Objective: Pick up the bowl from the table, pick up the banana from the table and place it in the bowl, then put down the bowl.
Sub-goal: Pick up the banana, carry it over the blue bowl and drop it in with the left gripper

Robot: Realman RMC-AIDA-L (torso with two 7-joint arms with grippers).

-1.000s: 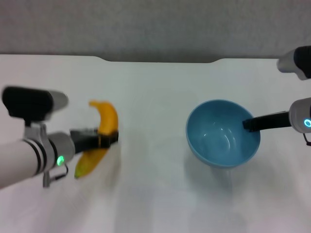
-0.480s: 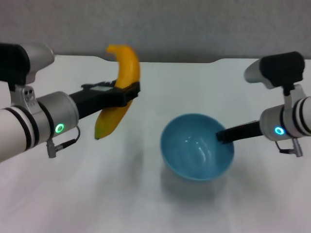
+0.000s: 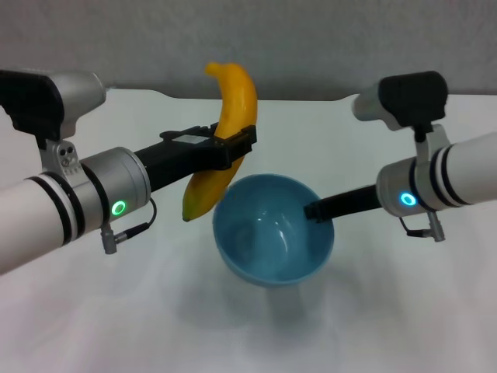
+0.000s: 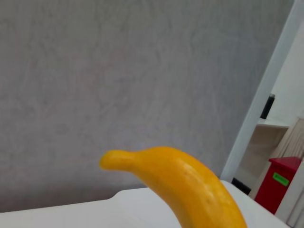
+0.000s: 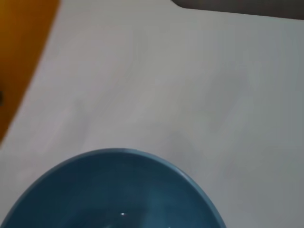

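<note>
My left gripper (image 3: 242, 146) is shut on the yellow-orange banana (image 3: 225, 132) at its middle and holds it nearly upright in the air, its lower end just beside the left rim of the bowl. The banana also fills the bottom of the left wrist view (image 4: 185, 183). My right gripper (image 3: 311, 210) is shut on the right rim of the light blue bowl (image 3: 272, 233) and holds it lifted above the white table (image 3: 404, 311). The right wrist view shows the bowl's rim (image 5: 114, 190) and an edge of the banana (image 5: 19, 57).
The table's shallow notch (image 3: 295, 99) lies at the far edge, behind the banana. A grey wall (image 3: 311, 39) stands beyond it. Bare tabletop lies under and around the bowl.
Both arms have moved toward the middle. The banana has gone right and up, the bowl left. The banana's lower end now sits at the bowl's left rim.
</note>
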